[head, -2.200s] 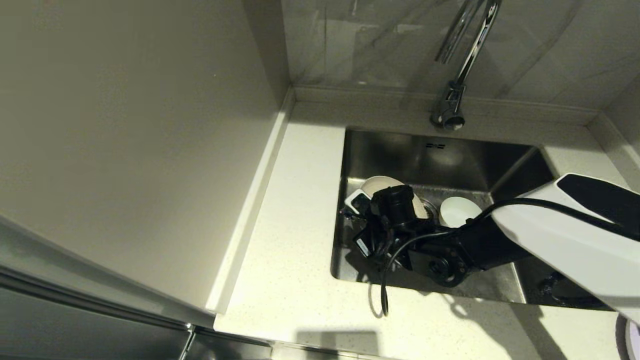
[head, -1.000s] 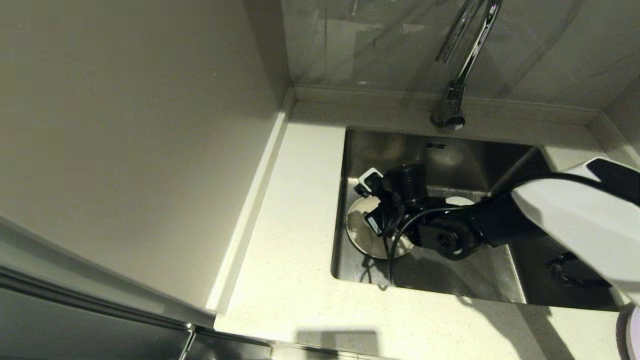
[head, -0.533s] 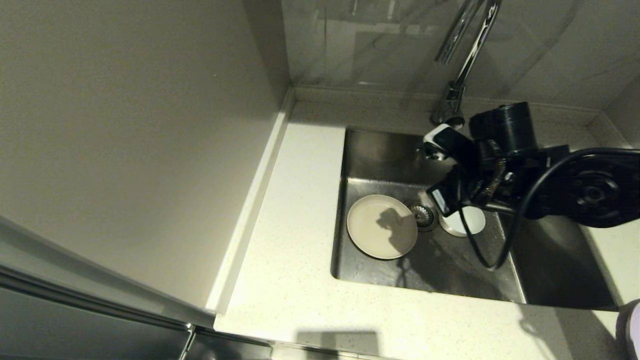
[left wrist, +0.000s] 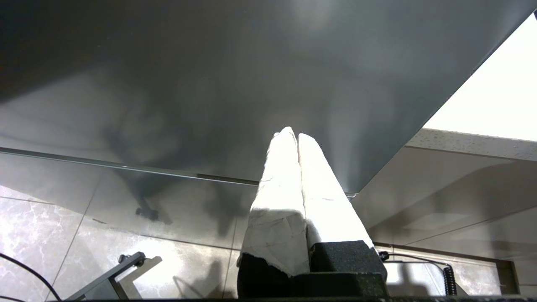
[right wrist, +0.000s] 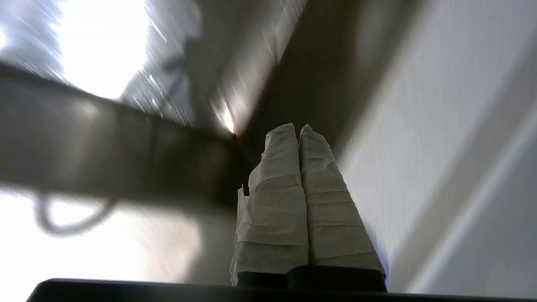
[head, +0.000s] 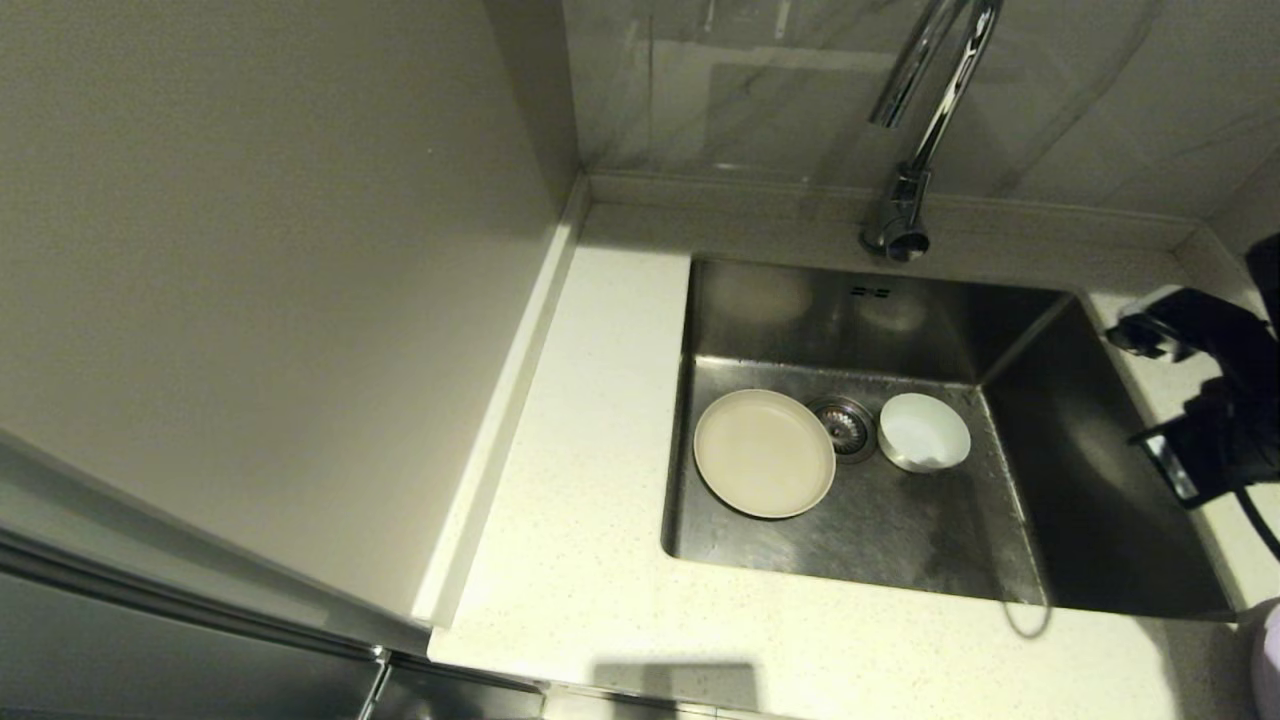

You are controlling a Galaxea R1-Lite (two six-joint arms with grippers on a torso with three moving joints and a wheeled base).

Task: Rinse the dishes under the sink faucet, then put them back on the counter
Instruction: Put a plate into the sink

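Two dishes lie on the floor of the sink [head: 1090, 480]: a cream plate [head: 765, 453], flat on the left, and a small white bowl [head: 924, 431], upright to the right of the drain strainer [head: 845, 425]. A sliver of the lavender plate [head: 1268, 655] shows on the counter [head: 590, 480] at the front right corner. The chrome faucet [head: 915, 140] rises behind the sink, with no water visible. My right arm [head: 1215, 400] hangs over the sink's right rim, well clear of both dishes. The right gripper [right wrist: 298, 128] is shut and empty. The left gripper [left wrist: 293, 135] is shut and empty, parked low beside a cabinet front.
A tall cabinet panel [head: 250, 300] walls off the left side of the counter. A low raised back edge [head: 720, 190] runs behind the faucet. A black cable [head: 1262, 530] trails from my right wrist.
The right gripper laid the cream plate flat in the sink, let go, lifted out and swung to the sink's right rim, shutting on the way. The bowl stayed put.
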